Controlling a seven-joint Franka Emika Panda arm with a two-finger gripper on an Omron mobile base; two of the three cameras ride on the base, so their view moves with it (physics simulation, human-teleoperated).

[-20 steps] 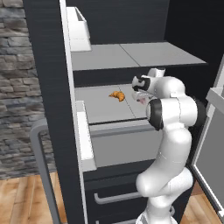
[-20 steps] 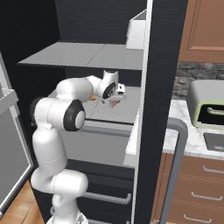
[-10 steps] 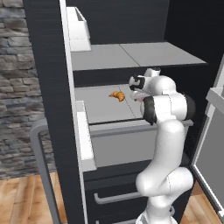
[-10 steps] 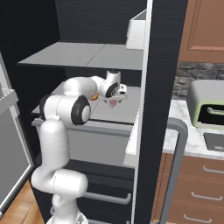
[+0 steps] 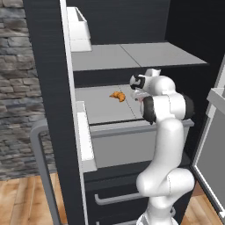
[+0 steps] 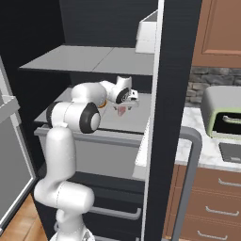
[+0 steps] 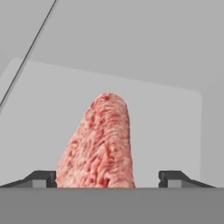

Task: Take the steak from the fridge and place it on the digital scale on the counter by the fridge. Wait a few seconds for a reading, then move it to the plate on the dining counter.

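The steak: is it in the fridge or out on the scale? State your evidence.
In. The steak lies on a grey fridge shelf, between the gripper fingertips.

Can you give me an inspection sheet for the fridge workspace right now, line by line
Surface: pale grey fridge shelf, lit, arm reaching over it.
Job's things: steak lies on the shelf between the finger tips; fridge stands open; digital scale sits bare on the counter.
Clutter: orange croissant on the same shelf, apart from the steak.
Grippers: gripper straddles the steak, jaws apart, clear gap on the right side only.
Cables: nothing seen.
Surroundings: green-trimmed toaster oven, stone wall.
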